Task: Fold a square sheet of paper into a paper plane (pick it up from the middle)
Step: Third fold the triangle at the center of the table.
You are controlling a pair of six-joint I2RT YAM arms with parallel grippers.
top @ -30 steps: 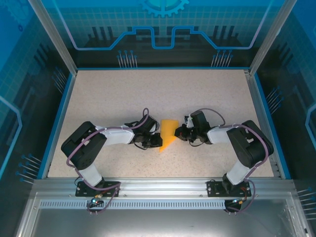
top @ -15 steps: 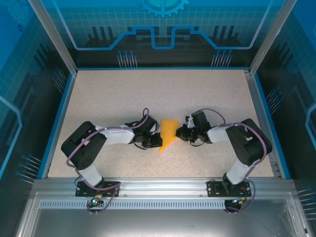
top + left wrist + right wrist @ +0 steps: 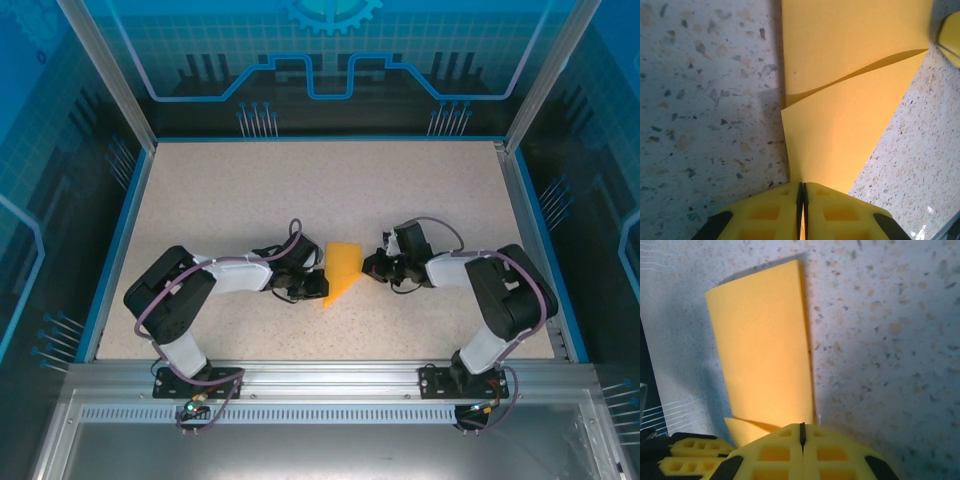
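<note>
Compared with a second ago, the right claw (image 3: 368, 268) has drawn back a little toward the right edge of the bench (image 3: 250, 190), and its arm's elbow sits further right too. The paper (image 3: 343, 270) and the left claw (image 3: 316, 287) lie as they did before.

The paper is a folded orange-yellow piece, narrow toward the near edge. It sits between the two claws, about midway between the left and right edges and somewhat closer to the near one. In the left wrist view one flap lies over another with a slanted edge.

The left claw's fingers (image 3: 835, 215) are pressed together with the narrow end of the paper beneath them. The right claw's fingers (image 3: 775, 455) are also pressed together. The paper's edge reaches them, but I cannot tell whether they pinch it.

The bench top is pale and speckled, with a blue rim (image 3: 320, 139) along its sides. A metal rail (image 3: 320, 375) at the near edge carries both arm bases. Blue panels (image 3: 330, 60) with line drawings close the space behind and at both sides.
</note>
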